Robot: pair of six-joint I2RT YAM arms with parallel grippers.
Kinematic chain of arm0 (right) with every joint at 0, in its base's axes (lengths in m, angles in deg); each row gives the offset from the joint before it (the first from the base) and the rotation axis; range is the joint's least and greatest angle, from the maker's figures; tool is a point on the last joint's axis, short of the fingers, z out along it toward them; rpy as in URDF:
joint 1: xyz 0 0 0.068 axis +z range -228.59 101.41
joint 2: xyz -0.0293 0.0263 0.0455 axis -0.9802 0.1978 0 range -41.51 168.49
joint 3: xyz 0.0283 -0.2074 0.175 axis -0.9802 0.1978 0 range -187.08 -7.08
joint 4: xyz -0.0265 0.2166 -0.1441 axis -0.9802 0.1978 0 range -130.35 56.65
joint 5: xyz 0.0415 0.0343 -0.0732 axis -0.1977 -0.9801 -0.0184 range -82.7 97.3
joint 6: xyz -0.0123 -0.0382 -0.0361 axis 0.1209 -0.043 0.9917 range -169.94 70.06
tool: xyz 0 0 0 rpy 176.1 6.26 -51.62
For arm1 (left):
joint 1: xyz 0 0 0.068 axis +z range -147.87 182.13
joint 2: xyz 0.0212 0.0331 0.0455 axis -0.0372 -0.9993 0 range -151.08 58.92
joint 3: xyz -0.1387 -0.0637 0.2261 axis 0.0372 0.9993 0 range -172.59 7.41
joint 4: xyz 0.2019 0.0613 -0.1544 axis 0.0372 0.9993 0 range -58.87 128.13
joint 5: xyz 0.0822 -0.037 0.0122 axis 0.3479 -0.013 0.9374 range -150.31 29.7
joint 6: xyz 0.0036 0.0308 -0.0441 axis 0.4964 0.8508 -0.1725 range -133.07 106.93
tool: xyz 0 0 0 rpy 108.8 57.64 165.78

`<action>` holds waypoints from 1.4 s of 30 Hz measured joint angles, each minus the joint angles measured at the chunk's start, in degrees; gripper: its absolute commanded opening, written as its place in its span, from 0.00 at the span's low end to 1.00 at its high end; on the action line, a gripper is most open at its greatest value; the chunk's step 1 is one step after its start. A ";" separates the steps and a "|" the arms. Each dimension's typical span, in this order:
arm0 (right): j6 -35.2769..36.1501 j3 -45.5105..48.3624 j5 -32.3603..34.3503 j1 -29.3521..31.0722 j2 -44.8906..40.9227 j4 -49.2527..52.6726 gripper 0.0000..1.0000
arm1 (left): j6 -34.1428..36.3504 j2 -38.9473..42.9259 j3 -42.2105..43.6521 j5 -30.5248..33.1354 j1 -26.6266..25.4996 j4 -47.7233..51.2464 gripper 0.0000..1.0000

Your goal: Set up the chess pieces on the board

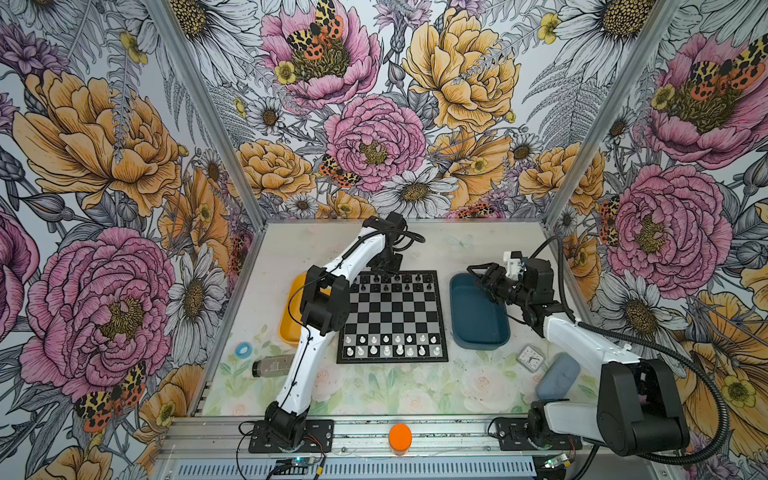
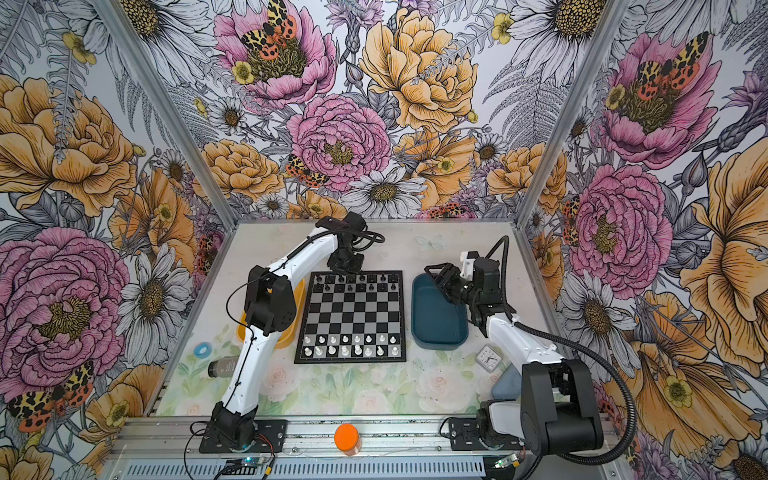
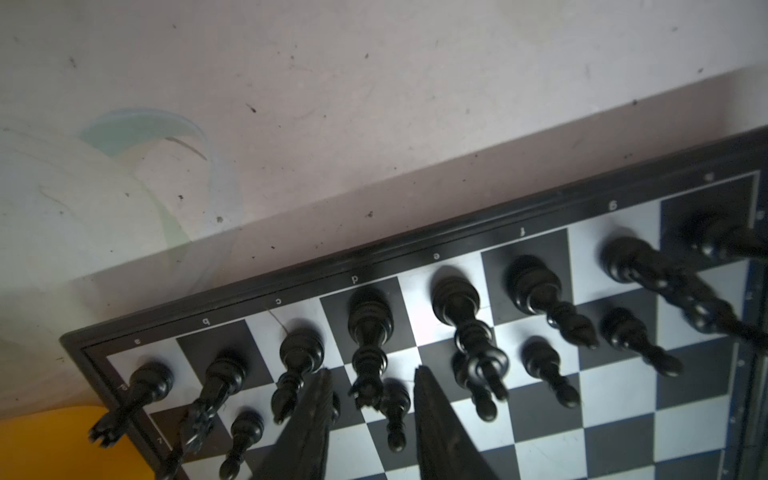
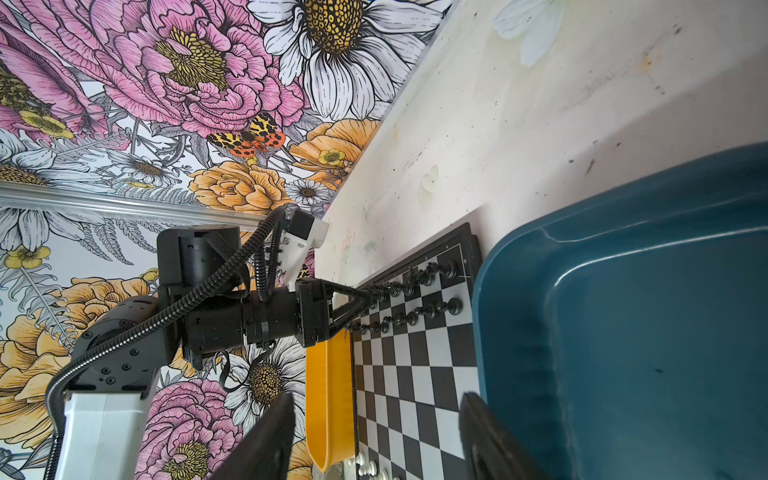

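Chess pieces [image 1: 386, 286] stand upright in 2 far rows on the board [image 1: 392, 316] in a top view. Left wrist view: left gripper [image 3: 372, 370], released, straddles a pawn [image 3: 395, 411]. Right wrist view: right gripper [image 4: 378, 395] gapes empty by the blue tray [image 4: 623, 332].

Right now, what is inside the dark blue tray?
Nothing shows inside the dark blue tray; its floor looks bare. The right gripper covers its far right corner in both top views.
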 measured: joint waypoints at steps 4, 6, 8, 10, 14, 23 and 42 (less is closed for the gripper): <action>-0.02 0.00 0.00 0.00 0.00 -0.02 0.65 | -0.02 0.00 -0.35 0.00 0.00 0.17 0.37; -0.17 0.00 0.00 0.00 0.00 -0.02 0.65 | -0.02 0.00 -0.37 0.00 0.00 0.17 0.37; -0.20 0.00 0.00 0.00 0.00 -0.02 0.65 | -0.02 0.00 -0.37 0.02 0.00 0.17 0.37; -0.20 0.00 0.00 0.00 0.00 -0.02 0.65 | 0.00 0.00 -0.48 0.04 -0.02 0.26 0.38; -0.20 0.00 0.00 0.00 0.00 -0.02 0.65 | -0.02 0.00 -0.94 0.46 -0.04 0.39 0.38; -0.20 0.00 -0.04 0.00 0.00 -0.02 0.65 | 0.00 0.00 -1.97 1.53 -0.07 1.18 0.39; 1.20 -2.08 -0.52 0.00 -0.55 3.21 0.64 | 1.60 9.01 -17.03 6.56 -3.41 1.55 0.43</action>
